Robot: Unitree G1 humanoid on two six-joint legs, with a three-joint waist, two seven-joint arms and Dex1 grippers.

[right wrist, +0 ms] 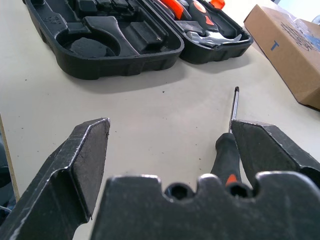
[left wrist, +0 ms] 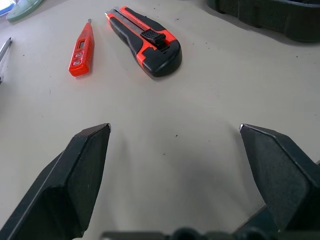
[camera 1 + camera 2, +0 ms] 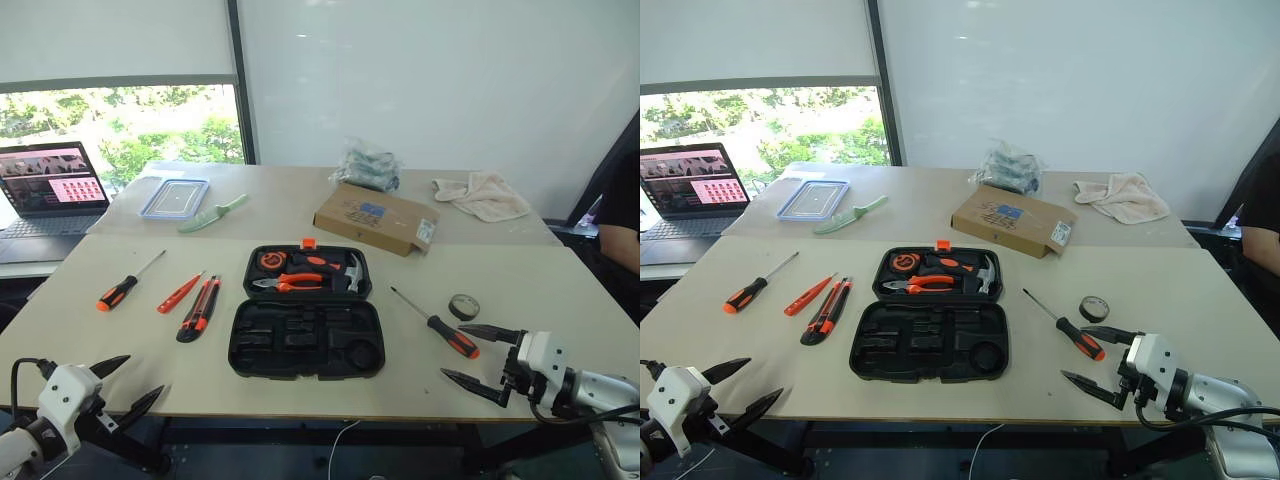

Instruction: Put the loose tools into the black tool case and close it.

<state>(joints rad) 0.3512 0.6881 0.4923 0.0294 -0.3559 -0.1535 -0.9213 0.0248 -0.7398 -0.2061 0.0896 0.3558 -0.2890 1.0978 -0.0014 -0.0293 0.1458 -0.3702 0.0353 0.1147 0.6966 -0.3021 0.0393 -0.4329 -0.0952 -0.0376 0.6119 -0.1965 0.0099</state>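
Counter (image 3: 560, 290): pale, smooth; tools likely slide.
Screwdriver (image 3: 440, 327): light, stiff; grasp rubbery handle.
Case (image 3: 305, 312): lying open, rigid.
Left pincer (image 3: 125, 384): released.
Right pincer (image 3: 478, 355): released.

Two orange-and-black-handled screwdrivers (image 3: 118, 292) (image 3: 437, 323) lie out, plus one slim orange driver (image 3: 179, 293). One orange-black utility knife (image 3: 199, 310) and one small dark tape roll (image 3: 463, 306) sit loose. One black plastic tool case (image 3: 304, 312) lies open.

White wrist housings, each gripper (image 3: 482, 359) with two black pointed fingers (image 2: 75, 170), thin black cables alongside.
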